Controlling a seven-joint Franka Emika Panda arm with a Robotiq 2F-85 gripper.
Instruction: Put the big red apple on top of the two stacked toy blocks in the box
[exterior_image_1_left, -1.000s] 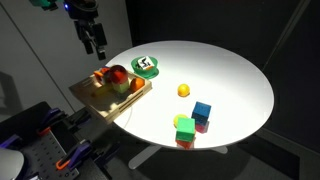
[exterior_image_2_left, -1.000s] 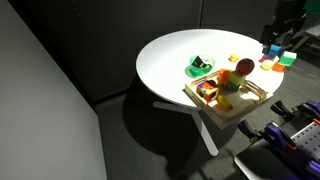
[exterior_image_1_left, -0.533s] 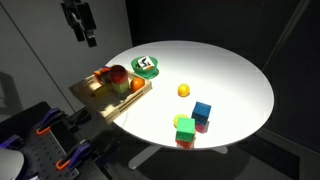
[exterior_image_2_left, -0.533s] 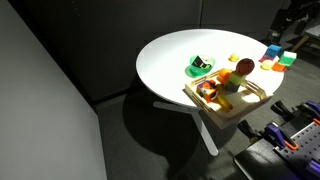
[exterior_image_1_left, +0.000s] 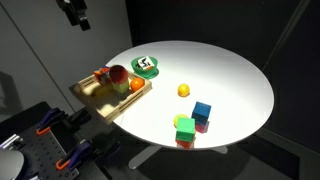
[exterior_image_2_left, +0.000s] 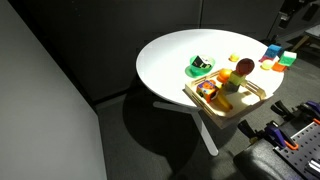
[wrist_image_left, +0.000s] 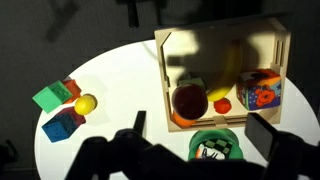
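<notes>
The big red apple (wrist_image_left: 190, 100) sits in the box (wrist_image_left: 160, 60), by the rim nearest the green-and-white dish (wrist_image_left: 215, 148). It seems to rest on the two stacked toy blocks (wrist_image_left: 178, 119), of which the green one's sides show beneath it. In an exterior view the apple (exterior_image_2_left: 244, 67) stands above the rim. The placing therefore looks done. The gripper (wrist_image_left: 200, 125) hangs high over the table, jaws spread wide and empty. The next move probably calls only for a retreat that avoids the stack. The apple is round, with no long axis, and its stem side cannot be told. The stack's axis looks upright.
</notes>
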